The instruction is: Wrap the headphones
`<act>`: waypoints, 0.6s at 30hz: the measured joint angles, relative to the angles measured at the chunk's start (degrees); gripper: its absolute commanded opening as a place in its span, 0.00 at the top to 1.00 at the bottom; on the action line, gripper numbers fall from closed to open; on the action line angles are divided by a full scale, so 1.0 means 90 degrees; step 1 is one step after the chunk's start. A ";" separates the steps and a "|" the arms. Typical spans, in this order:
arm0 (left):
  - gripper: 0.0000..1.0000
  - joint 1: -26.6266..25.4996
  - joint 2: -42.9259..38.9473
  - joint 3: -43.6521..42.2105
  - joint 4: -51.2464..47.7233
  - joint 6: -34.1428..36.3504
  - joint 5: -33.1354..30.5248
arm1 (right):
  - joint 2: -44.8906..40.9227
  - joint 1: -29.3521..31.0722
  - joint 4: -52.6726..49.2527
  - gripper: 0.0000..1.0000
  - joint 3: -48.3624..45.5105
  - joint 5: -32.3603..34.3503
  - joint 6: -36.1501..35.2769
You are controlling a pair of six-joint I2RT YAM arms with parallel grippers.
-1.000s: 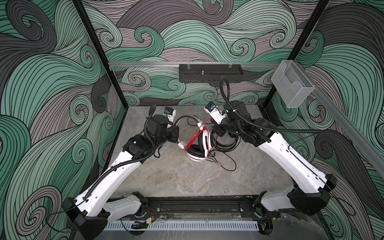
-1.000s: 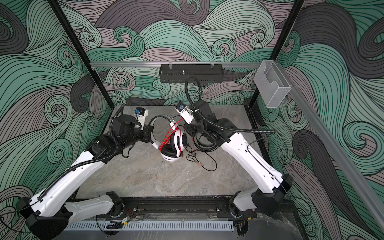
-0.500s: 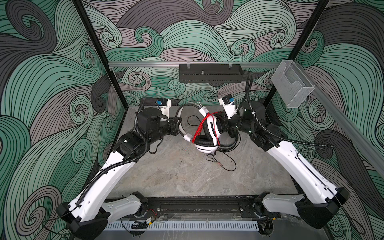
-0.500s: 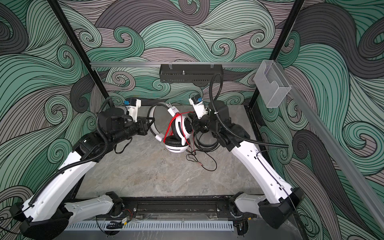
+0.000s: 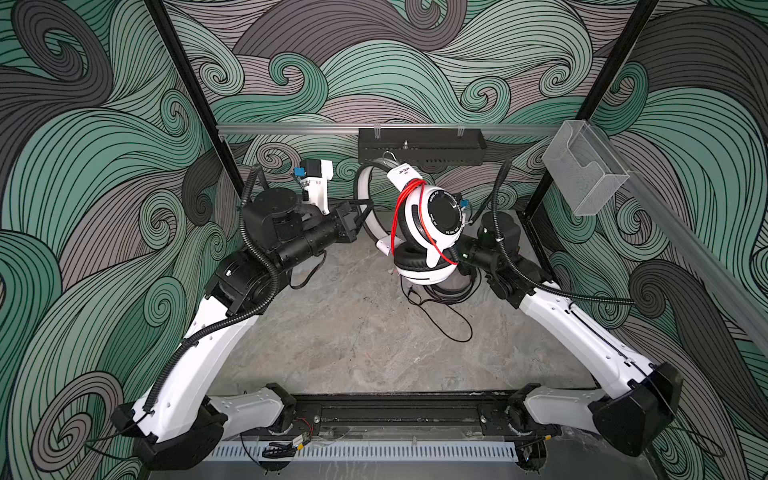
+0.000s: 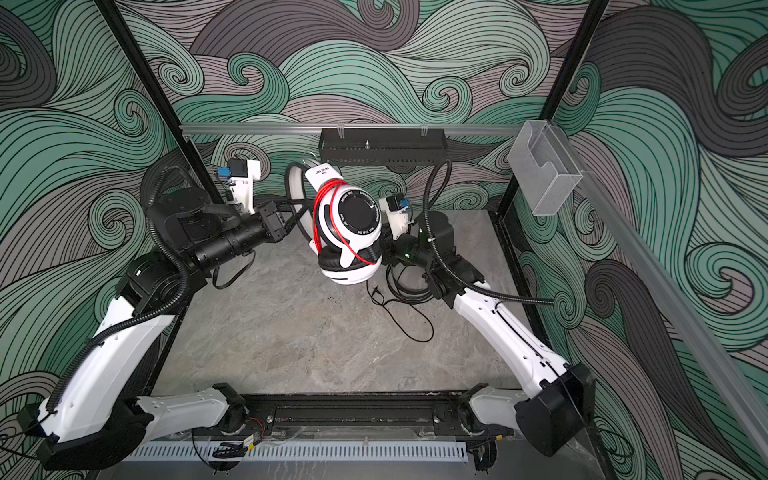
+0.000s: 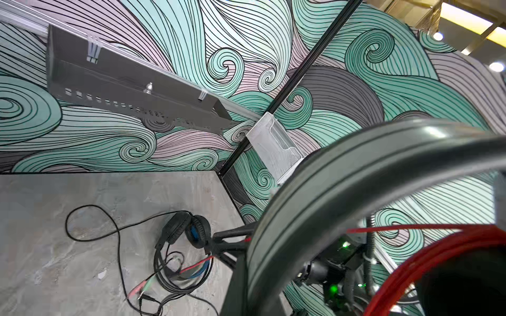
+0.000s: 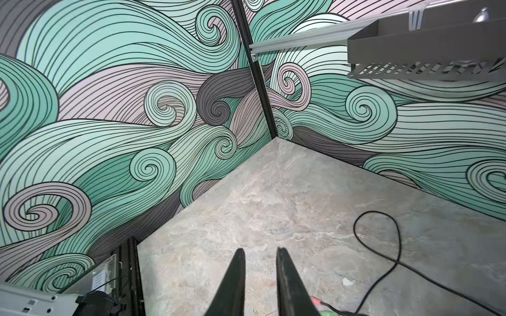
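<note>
**White headphones hanging in the left claw, black pair lying on the desk**

The left claw (image 5: 363,210) is pinching the headband of the white headphones (image 5: 432,220), pressed together on it. It is holding the pair in the air above the far part of the desk (image 5: 332,332), as both top views are showing. The red cable (image 5: 400,216) is looping in several turns over the upper cup. The right claw (image 8: 258,273) is standing slightly spread, with nothing between its fingers. The black headphones (image 7: 189,229) are lying on the desk beneath the right arm, their black cable (image 5: 455,328) trailing loose across the surface.
</note>
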 measured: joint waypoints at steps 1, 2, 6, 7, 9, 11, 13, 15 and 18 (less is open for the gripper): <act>1.00 0.0017 0.0078 0.0126 0.0039 -0.0080 0.0032 | 0.0000 0.0002 0.0075 0.82 -0.0104 -0.0049 0.0095; 1.00 0.0034 0.0146 0.0236 0.0095 -0.0163 0.0041 | 0.0000 0.0002 0.0141 0.82 -0.0197 -0.0080 0.0165; 1.00 0.0163 0.0255 0.0423 0.0398 -0.0508 0.0109 | 0.0000 0.0010 0.0248 0.83 -0.0393 -0.0177 0.0323; 1.00 0.0194 0.0270 0.0440 0.0488 -0.0607 0.0136 | 0.0000 0.0010 0.0287 0.83 -0.0425 -0.0199 0.0342; 1.00 0.0236 0.0308 0.0452 0.0646 -0.0775 0.0185 | 0.0000 0.0032 0.0347 0.83 -0.0478 -0.0221 0.0391; 1.00 0.0272 0.0357 0.0469 0.0784 -0.0925 0.0231 | 0.0000 0.0068 0.0393 0.82 -0.0549 -0.0243 0.0420; 1.00 0.0287 0.0396 0.0471 0.0850 -0.1027 0.0260 | 0.0000 0.0100 0.0437 0.82 -0.0614 -0.0265 0.0425; 1.00 0.0291 0.0425 0.0471 0.0872 -0.1100 0.0299 | 0.0002 0.0136 0.0447 0.82 -0.0634 -0.0272 0.0427; 1.00 0.0301 0.0442 0.0471 0.0903 -0.1205 0.0352 | 0.0075 0.0185 0.0549 0.82 -0.0636 -0.0296 0.0435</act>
